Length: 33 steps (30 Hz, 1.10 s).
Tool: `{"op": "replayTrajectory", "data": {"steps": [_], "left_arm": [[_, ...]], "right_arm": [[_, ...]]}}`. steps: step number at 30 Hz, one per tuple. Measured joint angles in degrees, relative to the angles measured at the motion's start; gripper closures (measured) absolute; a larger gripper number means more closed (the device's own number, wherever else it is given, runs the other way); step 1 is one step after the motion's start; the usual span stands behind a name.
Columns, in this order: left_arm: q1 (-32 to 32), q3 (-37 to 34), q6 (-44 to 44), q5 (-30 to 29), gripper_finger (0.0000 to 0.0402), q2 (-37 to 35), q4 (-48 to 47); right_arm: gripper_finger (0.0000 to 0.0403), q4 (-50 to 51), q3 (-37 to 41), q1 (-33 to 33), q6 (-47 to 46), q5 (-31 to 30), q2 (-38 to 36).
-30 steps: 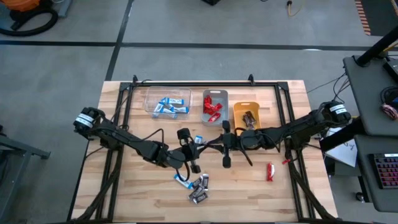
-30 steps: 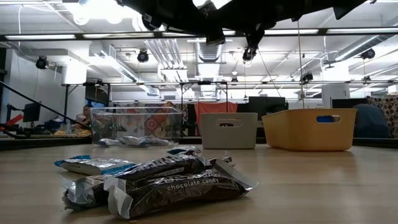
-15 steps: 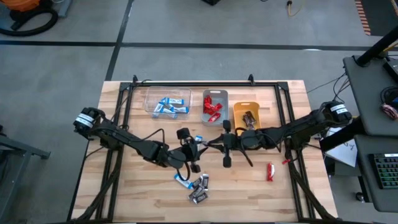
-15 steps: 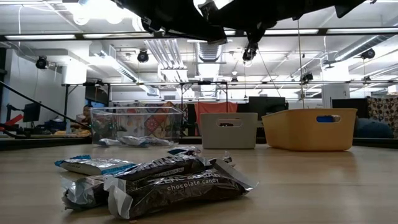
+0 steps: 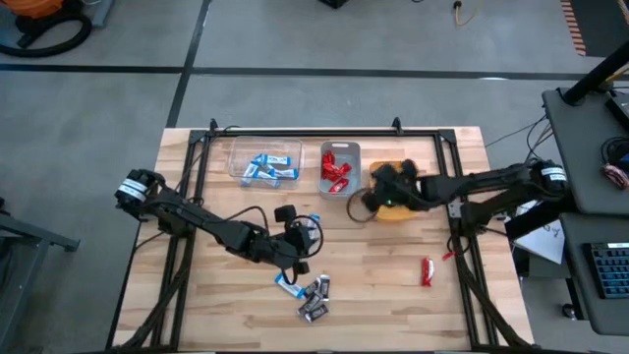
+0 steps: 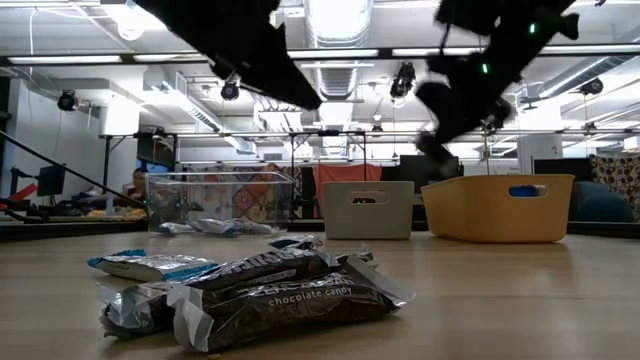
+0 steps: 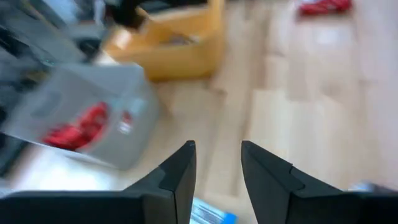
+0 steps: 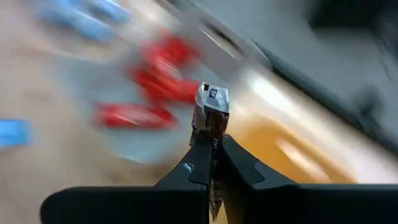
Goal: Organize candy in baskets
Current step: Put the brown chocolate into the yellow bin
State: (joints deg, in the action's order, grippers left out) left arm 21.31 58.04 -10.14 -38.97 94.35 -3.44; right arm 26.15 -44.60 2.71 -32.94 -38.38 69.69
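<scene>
Right gripper (image 8: 210, 146) was clamped on a dark candy bar (image 8: 211, 109) over the orange-yellow basket (image 5: 391, 208); left gripper (image 7: 216, 165) hung with fingers apart, empty.

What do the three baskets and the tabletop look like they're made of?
Wide basket: clear, glossy plastic, since the room shows through its walls. Grey basket: opaque matte plastic, probably, with a moulded handle slot. Orange-yellow basket: opaque smooth plastic with a rolled rim. Tabletop: pale wooden planks, visible grain and seams.
</scene>
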Motion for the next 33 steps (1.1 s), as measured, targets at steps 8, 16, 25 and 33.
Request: {"op": "replayTrajectory", "data": {"steps": [8, 16, 25, 33], "left_arm": [[-0.1, 0.0, -4.8, 10.0, 0.0295, 0.0, -4.9], [-0.2, 0.0, -5.4, 9.7, 0.0295, 0.0, -5.4], [-0.2, 0.0, -5.4, 9.5, 0.0295, 0.0, -5.7], [-0.2, 0.0, -5.4, 9.5, 0.0295, 0.0, -5.7]], "right_arm": [[0.0391, 15.1, 0.0, 8.2, -10.7, 4.1, 2.7], [0.039, 15.1, 0.0, 8.5, -10.6, 4.1, 3.9], [0.0387, 15.1, 0.0, 8.5, -10.5, 5.1, 3.9], [0.0306, 15.1, 0.0, 8.5, -10.5, 5.8, 3.9]]}}
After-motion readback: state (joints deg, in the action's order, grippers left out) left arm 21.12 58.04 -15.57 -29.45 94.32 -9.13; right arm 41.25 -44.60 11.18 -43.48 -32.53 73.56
